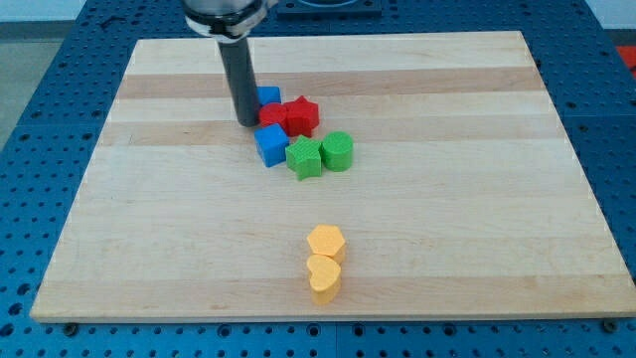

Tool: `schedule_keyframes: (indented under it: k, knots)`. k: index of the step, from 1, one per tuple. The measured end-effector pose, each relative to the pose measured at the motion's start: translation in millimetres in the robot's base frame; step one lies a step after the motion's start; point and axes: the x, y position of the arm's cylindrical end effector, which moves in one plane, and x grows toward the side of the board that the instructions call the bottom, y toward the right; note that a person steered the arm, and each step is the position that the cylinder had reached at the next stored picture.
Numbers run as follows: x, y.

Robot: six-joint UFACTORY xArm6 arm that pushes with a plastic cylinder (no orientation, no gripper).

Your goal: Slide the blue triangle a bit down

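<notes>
Blue cube, the nearer of two blue blocks, lying in the bunch at the far middle of the bench, touching a green block on its right. Blue triangle farther back, half hidden behind the red blocks. My tip just near and left of the triangle. No fingers here, only a rod, so nothing released or clenched. Lots of bare wood on the near side before the yellow blocks
</notes>
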Motion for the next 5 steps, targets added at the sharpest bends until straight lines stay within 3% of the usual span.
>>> schedule_keyframes:
  k: [3,5]
  knots:
    - [52,-15]
    - [39,-54]
